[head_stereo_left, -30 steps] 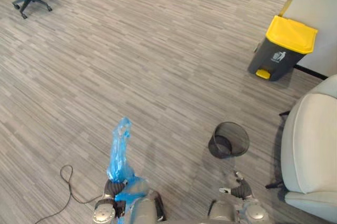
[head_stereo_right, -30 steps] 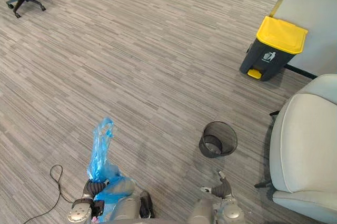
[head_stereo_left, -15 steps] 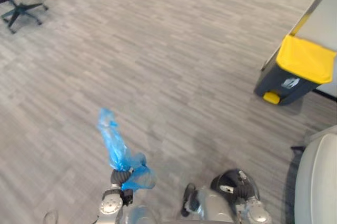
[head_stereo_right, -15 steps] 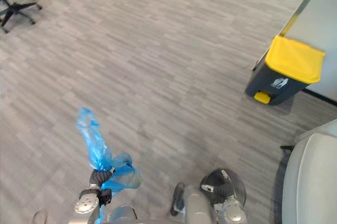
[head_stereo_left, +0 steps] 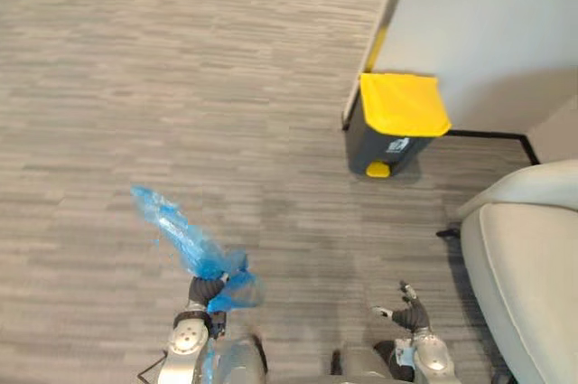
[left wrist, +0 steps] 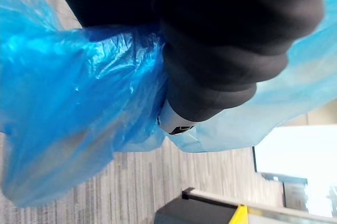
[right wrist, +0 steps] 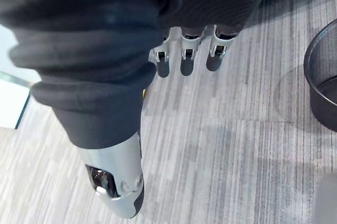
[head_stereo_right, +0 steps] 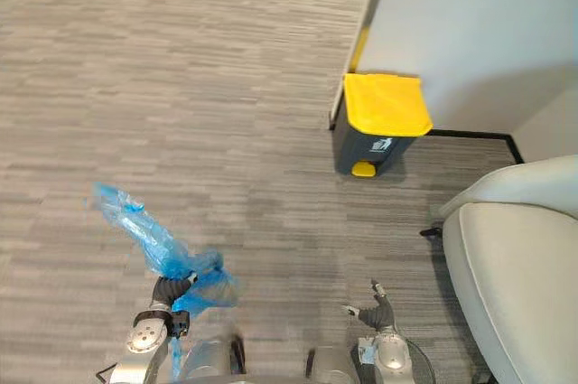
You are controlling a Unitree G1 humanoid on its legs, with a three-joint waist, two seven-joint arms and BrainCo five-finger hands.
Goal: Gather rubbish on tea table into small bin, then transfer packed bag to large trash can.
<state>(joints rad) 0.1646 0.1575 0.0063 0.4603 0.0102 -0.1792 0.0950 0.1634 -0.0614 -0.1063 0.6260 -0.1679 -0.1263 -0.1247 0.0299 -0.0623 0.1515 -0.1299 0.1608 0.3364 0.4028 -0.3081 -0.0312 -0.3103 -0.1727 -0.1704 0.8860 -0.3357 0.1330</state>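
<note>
A pale armchair (head_stereo_left: 528, 266) takes the lower right of the head views. The large trash can (head_stereo_left: 395, 131), dark with its yellow lid down, stands right of centre against a wall (head_stereo_left: 479, 32). At lower left the blue bag (head_stereo_left: 181, 235) sticks up, its neck clamped in the left robot hand (head_stereo_left: 206, 291). The right robot hand (head_stereo_left: 411, 315), bottom right, is empty, fingers relaxed and apart.

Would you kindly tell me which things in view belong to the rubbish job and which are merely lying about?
Part of the job:
- blue rubbish bag, gripped in the left hand
- yellow-lidded trash can, lid closed, against the white wall
- black mesh bin, on the floor near the open right hand

Just there:
- pale armchair
- the white wall
</note>
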